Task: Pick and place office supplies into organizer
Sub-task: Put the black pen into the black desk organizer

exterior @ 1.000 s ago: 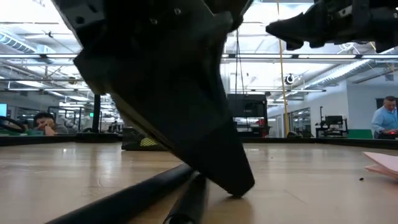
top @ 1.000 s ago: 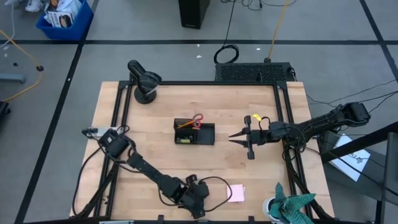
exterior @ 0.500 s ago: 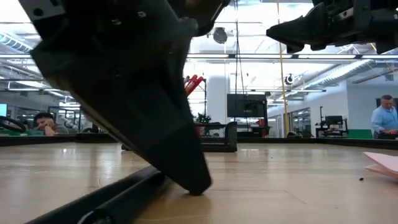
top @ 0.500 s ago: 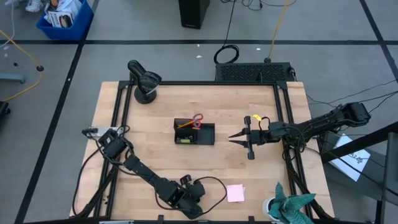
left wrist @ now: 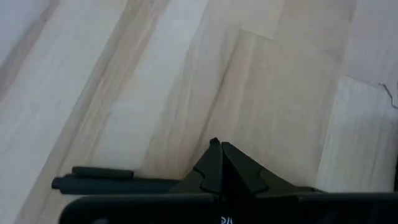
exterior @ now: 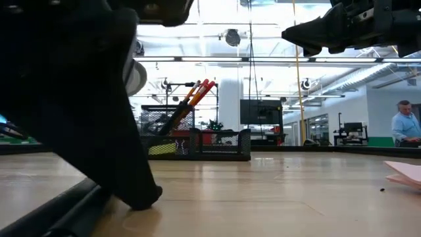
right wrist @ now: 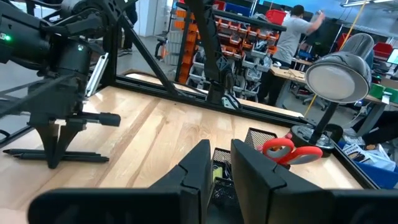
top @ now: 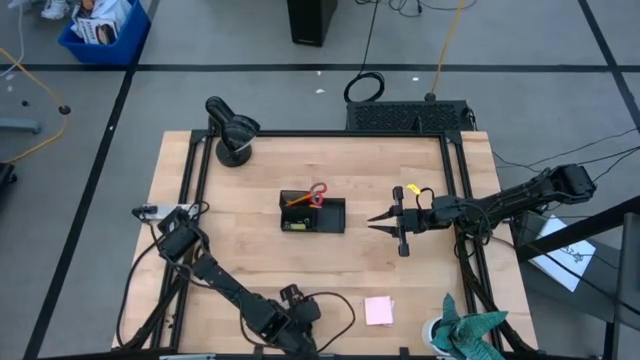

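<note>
no brand, label or writing can be read on any item. the organizer [top: 312, 214], a black mesh tray near the centre of the table [top: 260, 170], lies with its long axis across the table from the left arm's side to the right arm's. the red-handled scissors [top: 318, 192] stand in it at its far edge, handles uppermost, and the orange pencil [top: 298, 201] leans beside them, slanting up and away from the organizer in the low view; a small yellow piece [top: 288, 226] sits in its near left corner. the pink sticky-note pad [top: 379, 310] lies flat, well apart from the organizer toward the table's near edge and the right arm's side. two thin black pens [right wrist: 56, 155] lie on the wood, well to the near left of the organizer, beside the left gripper's tip. the left gripper [top: 292, 332] is down at the table's near edge, fingers pressed together with nothing between them, tips touching the wood. the right gripper [top: 375, 220] hovers to the right of the organizer, pointing at it, its fingers a narrow gap apart and holding nothing.
</note>
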You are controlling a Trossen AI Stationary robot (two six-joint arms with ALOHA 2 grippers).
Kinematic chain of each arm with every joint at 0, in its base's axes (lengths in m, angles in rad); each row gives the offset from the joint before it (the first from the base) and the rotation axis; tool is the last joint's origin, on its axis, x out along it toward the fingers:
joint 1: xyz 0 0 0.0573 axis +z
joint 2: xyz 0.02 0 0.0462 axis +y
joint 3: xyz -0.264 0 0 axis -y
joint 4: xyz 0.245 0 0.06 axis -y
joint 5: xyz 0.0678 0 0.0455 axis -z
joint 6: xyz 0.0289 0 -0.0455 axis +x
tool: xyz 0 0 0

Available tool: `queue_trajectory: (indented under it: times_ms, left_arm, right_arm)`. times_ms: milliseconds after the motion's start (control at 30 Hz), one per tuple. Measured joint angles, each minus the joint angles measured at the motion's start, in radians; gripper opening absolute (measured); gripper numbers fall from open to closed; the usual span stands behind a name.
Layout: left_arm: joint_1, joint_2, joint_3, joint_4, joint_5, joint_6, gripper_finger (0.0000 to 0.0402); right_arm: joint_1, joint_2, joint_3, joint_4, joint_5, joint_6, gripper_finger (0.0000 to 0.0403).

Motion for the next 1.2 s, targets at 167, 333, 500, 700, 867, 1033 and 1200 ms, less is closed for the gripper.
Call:
queue_trajectory:
  times_ms: [167,333,500,700,867,1033,1200]
  left_arm:
    - [0.018,-0.001,-0.003,0.078,0.032,0.056,0.0015]
    - [0.020,-0.001,-0.001,0.117,0.063,0.037,0.0005]
    - [0.004,0.000,-0.001,0.137,0.055,-0.009,0.0005]
    - [-0.032,0.002,0.000,0.127,0.043,-0.092,0.0008]
    - [-0.066,0.000,0.002,0.063,0.044,-0.149,0.0003]
    - [-0.093,-0.001,0.002,-0.013,0.059,-0.192,0.0009]
    - [-0.114,-0.002,0.003,-0.066,0.065,-0.236,0.0004]
  right_arm:
    - [0.000,0.000,0.000,0.000,0.000,0.000,0.0059]
    - [0.000,0.000,0.000,0.000,0.000,0.001,0.0059]
    - [0.000,0.000,0.000,0.000,0.000,0.027,0.0059]
    - [0.000,0.000,0.000,-0.001,0.000,0.027,0.0059]
    - [0.000,0.000,0.000,-0.001,0.000,0.027,0.0059]
    - [0.000,0.000,0.000,-0.001,0.000,0.027,0.0059]
    - [0.000,0.000,0.000,-0.001,0.000,0.026,0.0059]
